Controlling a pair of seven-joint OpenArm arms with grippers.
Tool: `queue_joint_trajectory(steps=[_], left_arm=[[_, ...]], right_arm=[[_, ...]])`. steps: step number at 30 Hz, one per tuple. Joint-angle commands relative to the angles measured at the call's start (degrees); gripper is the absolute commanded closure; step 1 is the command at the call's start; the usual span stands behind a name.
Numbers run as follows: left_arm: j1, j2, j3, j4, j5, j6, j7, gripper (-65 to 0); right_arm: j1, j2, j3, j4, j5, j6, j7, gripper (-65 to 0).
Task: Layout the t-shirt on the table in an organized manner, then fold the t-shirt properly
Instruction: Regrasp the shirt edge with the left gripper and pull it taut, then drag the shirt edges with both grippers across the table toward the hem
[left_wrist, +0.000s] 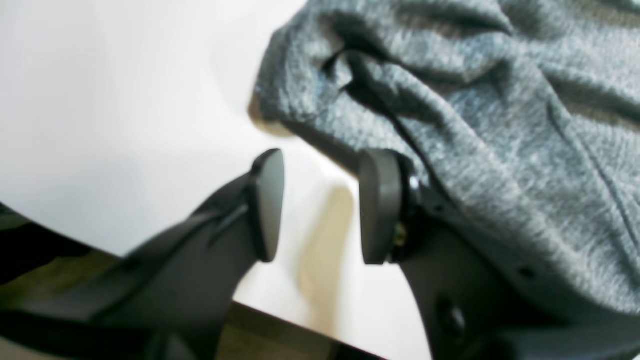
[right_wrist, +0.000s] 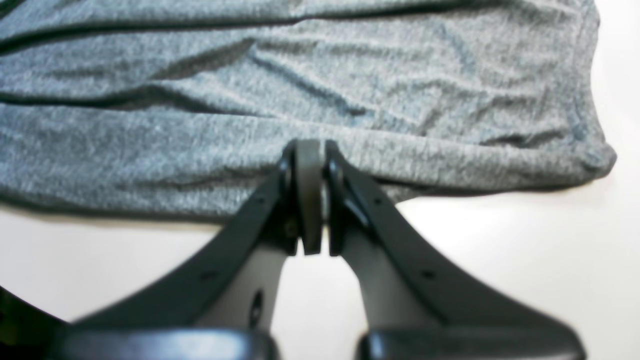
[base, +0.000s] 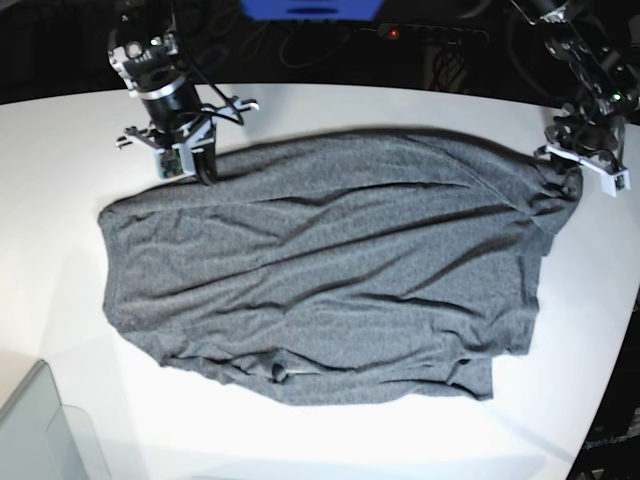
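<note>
The big heather dark-grey knit cotton t-shirt (base: 320, 265) is lying spread and wrinkly across the smooth white counter (base: 60, 180), and both arms are working its far edge. The right gripper (right_wrist: 311, 150) is showing its jaws pressed tight together right at the hem, with cloth bunching just beyond the tips; whether a fold of fabric is actually pinched between them, I cannot tell from the wrist view. Over on the other side, the left gripper (left_wrist: 320, 200) is sitting with its jaws partly apart, bare counter showing between them, and the rumpled corner of the shirt is lying just ahead and alongside the outer face of one jaw, not between the pads. So the layout step is looking unfinished: wrinkles are running across the body and the near hem is curling under. To do this well, the left jaws are needing to slide so the corner sits squarely between the pads before closing, taking both layers. Then both arms should be pulling outward and level, keeping the cloth low so the tension flattens the creases rather than dragging the whole shirt.
</note>
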Motion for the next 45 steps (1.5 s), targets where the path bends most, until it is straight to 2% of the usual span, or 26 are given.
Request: queue_joint_trajectory(steps=[1,5,13,15,17,18,22,30,34,35,39,45], left_arm=[[-0.97,-0.28,-0.18,0.72,-0.17,0.03,-0.92,-24.2],[-2.73,-0.01,0.00,-0.95,0.09,0.03,-0.92,-24.2],[-3.34,-0.10,5.19,-3.23,0.01,0.03,-0.92,-22.7],[-3.17,-0.10,5.63,-3.06,-0.52,-0.06,-0.92,-14.9],[-3.17,-0.28,5.54,-2.97,-0.52,-0.06,-0.84,-2.8],[-3.25,-0.37,5.54,-2.97,-0.52,-0.06,-0.57,0.0],[-3.08,-0.54,5.54,-0.33,0.01,-0.06,-0.48,0.0],[1.58,-0.45,5.80,15.85,0.09,0.47,-0.13,-0.1],[2.46,-0.72,5.80,18.22,0.09,0.55,5.41,-0.1],[2.46,-1.69,5.89,18.13,0.36,0.55,6.55,-0.1],[2.64,-3.44,10.46,17.96,6.86,0.55,8.31,-0.3],[2.20,-3.18,18.20,17.60,24.09,0.29,8.13,-0.5]], right_arm=[[-0.15,0.92,0.17,0.93,0.24,0.15,1.38,0.0],[-0.15,1.10,0.17,0.93,0.33,0.15,1.38,0.0],[-0.15,1.27,0.26,0.93,0.24,0.15,1.38,0.0],[-0.07,1.27,0.26,0.93,0.15,0.15,1.38,0.0],[0.02,1.89,0.34,0.93,0.15,0.15,1.38,0.0],[0.11,2.06,0.34,0.93,0.24,0.15,1.38,0.0],[0.29,2.33,0.34,0.93,0.24,0.15,1.38,0.0],[1.16,2.33,0.34,0.84,0.24,0.15,1.38,0.0],[1.25,2.33,0.34,0.58,0.24,0.15,1.38,0.0],[1.34,2.33,0.34,0.58,0.24,0.15,1.38,0.0],[2.13,2.33,0.26,0.58,0.24,0.15,1.38,0.0],[2.40,2.33,0.17,0.58,0.24,0.15,1.38,0.0]])
